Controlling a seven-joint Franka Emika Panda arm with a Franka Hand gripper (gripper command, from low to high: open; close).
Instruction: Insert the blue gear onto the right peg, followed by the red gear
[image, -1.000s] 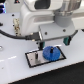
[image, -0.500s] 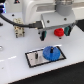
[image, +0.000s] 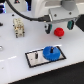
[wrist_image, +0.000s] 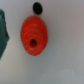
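On the grey plate (image: 34, 59) the blue gear (image: 50, 52) is seated, the red gear (image: 59, 32) left under the gripper (image: 60, 24), jaws are open tbh.

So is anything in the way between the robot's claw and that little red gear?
Nothing visible. The gripper hangs right above the small chunky red plastic gear; the wrist view shows that gear unobstructed. The flat blue plastic gear already sits on the grey plate.

The robot arm (image: 52, 6) is white and chunky. Above the red gear (image: 59, 32), its gripper (image: 59, 25) is grey with teal fingers.
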